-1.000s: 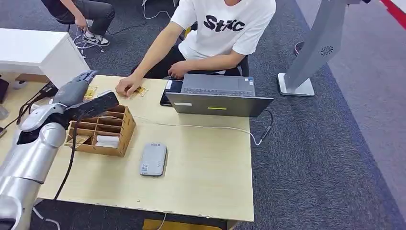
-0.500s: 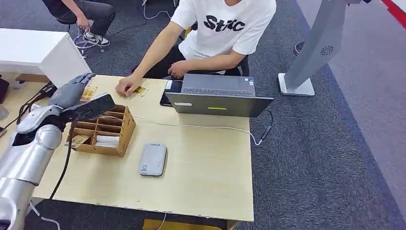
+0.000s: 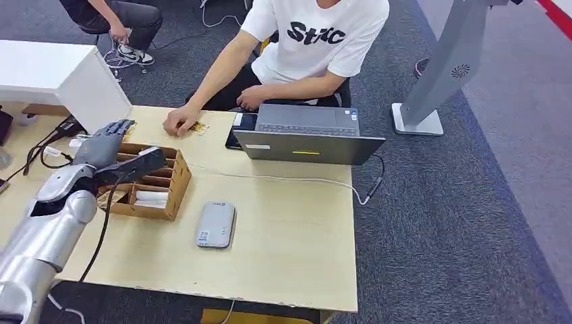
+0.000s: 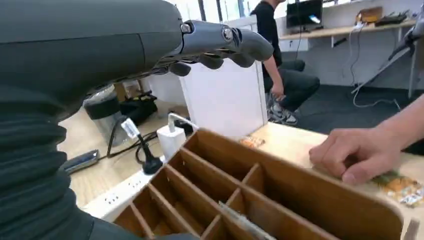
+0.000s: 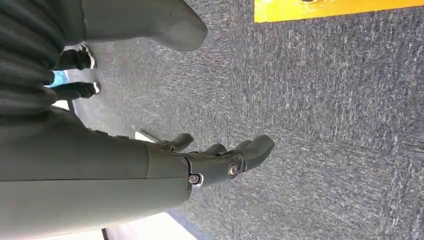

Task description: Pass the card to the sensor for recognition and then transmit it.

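A card (image 3: pixel 112 198) lies in the near left compartment of the wooden box (image 3: pixel 168 192), just below the left robot hand (image 3: pixel 102 144) in the head view; a white roll (image 3: pixel 151 198) sits in the compartment beside it. In the left wrist view a thin card edge (image 4: pixel 245 224) stands between two dividers of the box (image 4: pixel 300 200).

The left robot hand hovers over the box's far left corner, released, its fingers (image 4: pixel 235 42) loosely curled and holding nothing. The sensor (image 3: pixel 216 225), a flat grey pad, lies on the worktop (image 3: pixel 290 229) to the right of the box and well apart from this robot hand.

Beyond the box, a person's hand (image 3: pixel 179 121) rests on the worktop beside some small yellow packets (image 3: pixel 198 127); the same hand (image 4: pixel 357 155) shows past the box's far wall in the wrist view. A laptop (image 3: pixel 307 135) stands farther right, a white cable (image 3: pixel 283 179) trailing from it. A power strip (image 4: pixel 120 192) with a white charger (image 4: pixel 170 140) lies beside the box.

The right robot hand (image 5: pixel 220 160) hangs over grey carpet (image 5: pixel 325 125), open and empty, fingers slightly bent.
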